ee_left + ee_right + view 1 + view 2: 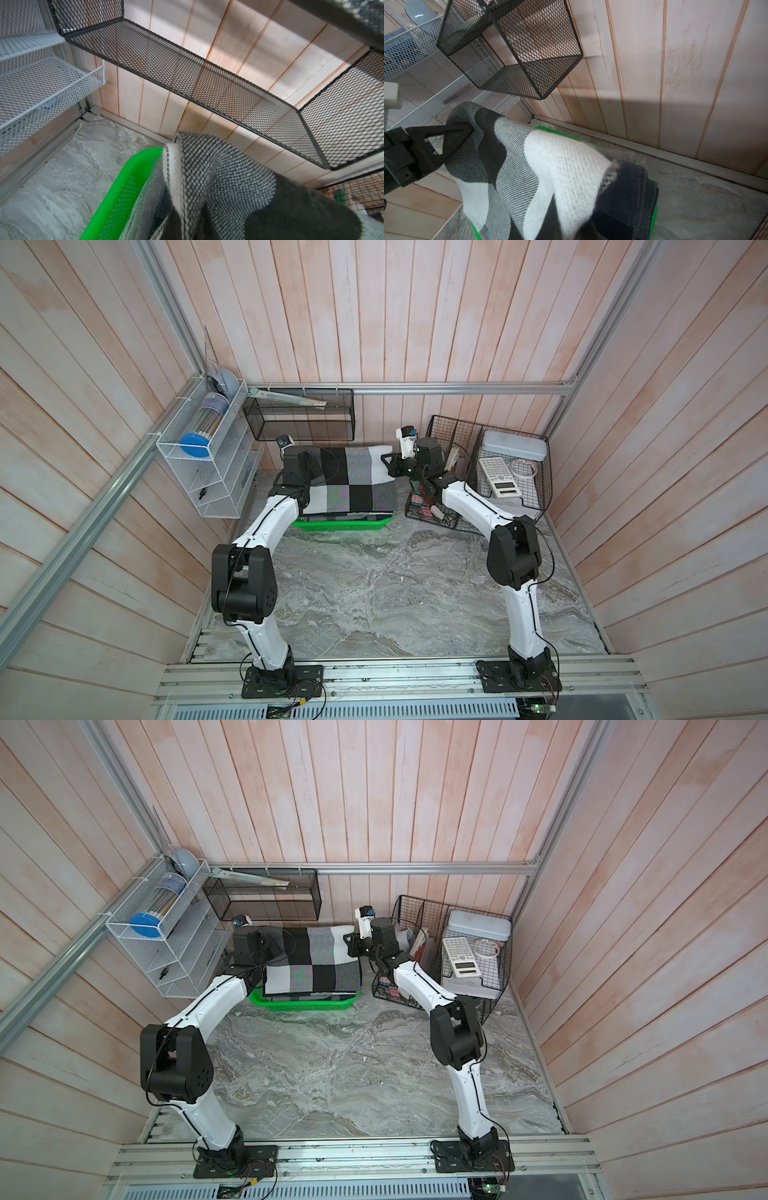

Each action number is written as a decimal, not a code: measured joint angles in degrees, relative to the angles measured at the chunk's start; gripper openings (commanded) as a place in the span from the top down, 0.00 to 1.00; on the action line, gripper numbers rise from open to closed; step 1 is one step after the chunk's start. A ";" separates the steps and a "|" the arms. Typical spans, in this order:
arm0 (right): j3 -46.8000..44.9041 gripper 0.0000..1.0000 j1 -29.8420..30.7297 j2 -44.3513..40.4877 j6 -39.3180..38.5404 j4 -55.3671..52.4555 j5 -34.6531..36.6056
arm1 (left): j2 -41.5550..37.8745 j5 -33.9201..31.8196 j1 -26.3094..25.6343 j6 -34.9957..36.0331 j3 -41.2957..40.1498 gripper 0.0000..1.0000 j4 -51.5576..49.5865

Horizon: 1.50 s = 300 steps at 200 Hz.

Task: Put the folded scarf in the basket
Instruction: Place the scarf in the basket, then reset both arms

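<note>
Both arms arch forward to the frame's upper centre. Left gripper point(312, 466) and right gripper point(386, 460) each clamp closed on opposite ends of the folded scarf point(353, 483), which lies over the basket point(340, 526).

Walls point(415, 315): pale pinkish planks on three sides. Aluminium rail point(457, 388) runs across the back wall. Black mesh shelf point(299, 423) sits just below it; white wire rack point(216, 481) on the left wall. Table point(395, 593): grey marbled surface, possibly stone. Light even; soft shadow low on the back wall.
</note>
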 measured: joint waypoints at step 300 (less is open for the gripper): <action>-69.70 0.13 -0.63 -80.19 -1.27 2.40 23.74 | -53.62 5.88 -5.77 -9.22 -36.44 0.00 -5.07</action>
